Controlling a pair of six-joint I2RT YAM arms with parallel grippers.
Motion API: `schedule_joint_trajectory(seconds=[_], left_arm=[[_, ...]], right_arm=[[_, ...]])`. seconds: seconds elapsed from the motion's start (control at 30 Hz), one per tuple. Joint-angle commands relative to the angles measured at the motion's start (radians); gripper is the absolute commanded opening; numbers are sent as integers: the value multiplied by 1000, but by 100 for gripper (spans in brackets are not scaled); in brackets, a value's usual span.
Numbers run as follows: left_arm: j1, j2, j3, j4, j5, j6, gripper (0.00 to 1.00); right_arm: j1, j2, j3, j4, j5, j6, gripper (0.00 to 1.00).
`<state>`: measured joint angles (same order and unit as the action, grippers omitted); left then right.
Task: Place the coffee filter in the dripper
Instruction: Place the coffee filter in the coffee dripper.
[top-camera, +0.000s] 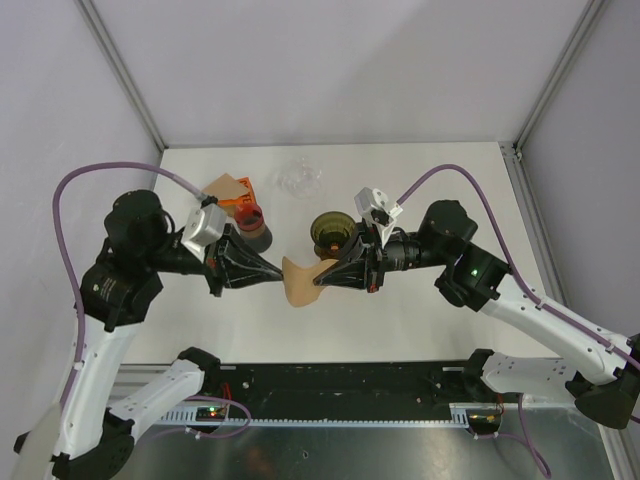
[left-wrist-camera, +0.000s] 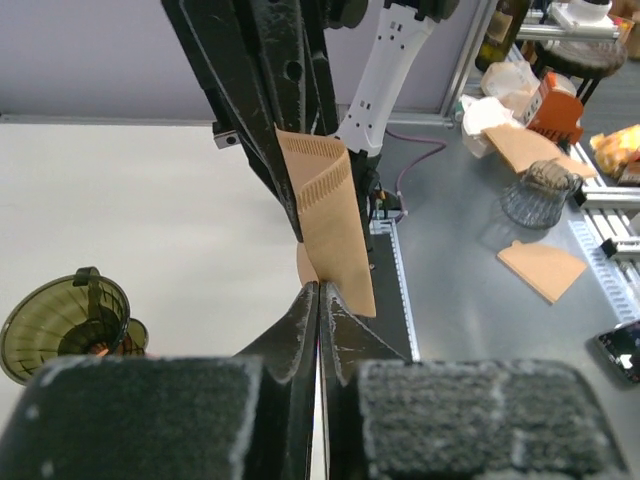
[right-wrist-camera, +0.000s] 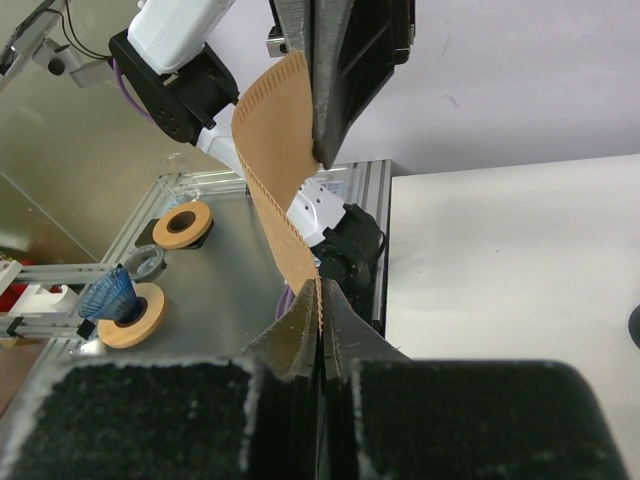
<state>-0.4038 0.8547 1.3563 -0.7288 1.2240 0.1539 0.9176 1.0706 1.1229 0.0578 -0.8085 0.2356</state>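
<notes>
Filter (top-camera: 300, 284) clamped at opposite edges by left fingers (top-camera: 262, 268) and right fingers (top-camera: 342, 272). Judged light, limp, crease-prone; best gripped at the ribbed seam before dripper (top-camera: 331, 232) is approached.

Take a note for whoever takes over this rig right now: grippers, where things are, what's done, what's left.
Left gripper: shut on the brown paper coffee filter.
Right gripper: shut on the filter's opposite edge.
Filter held in the air between them; dark green translucent dripper stands just beyond them, no filter in it.
Done: filter picked up. Left: seat it in the dripper.
</notes>
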Motion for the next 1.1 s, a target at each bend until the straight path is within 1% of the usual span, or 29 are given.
schedule_joint_trajectory(seconds=[0.0,0.17,0.4,0.7,0.83,1.07], left_arm=[[-9,0,-14,121,-44,-181,6],[-10,-17,-38,156,-1,-209,6],[-12,-53,-82,161,76,-170,7],[-20,-54,-84,165,67,-170,7],[-24,-50,-87,201,34,-233,7],[-48,-67,-116,331,-34,-372,4]], right_arm=[[-6,-8,34,39,11,10,0],[-7,-15,34,25,16,3,0],[-8,-21,34,18,21,0,0],[-8,-21,34,14,25,2,0],[-7,-19,34,10,29,-1,0],[-5,-19,34,6,29,-6,0]])
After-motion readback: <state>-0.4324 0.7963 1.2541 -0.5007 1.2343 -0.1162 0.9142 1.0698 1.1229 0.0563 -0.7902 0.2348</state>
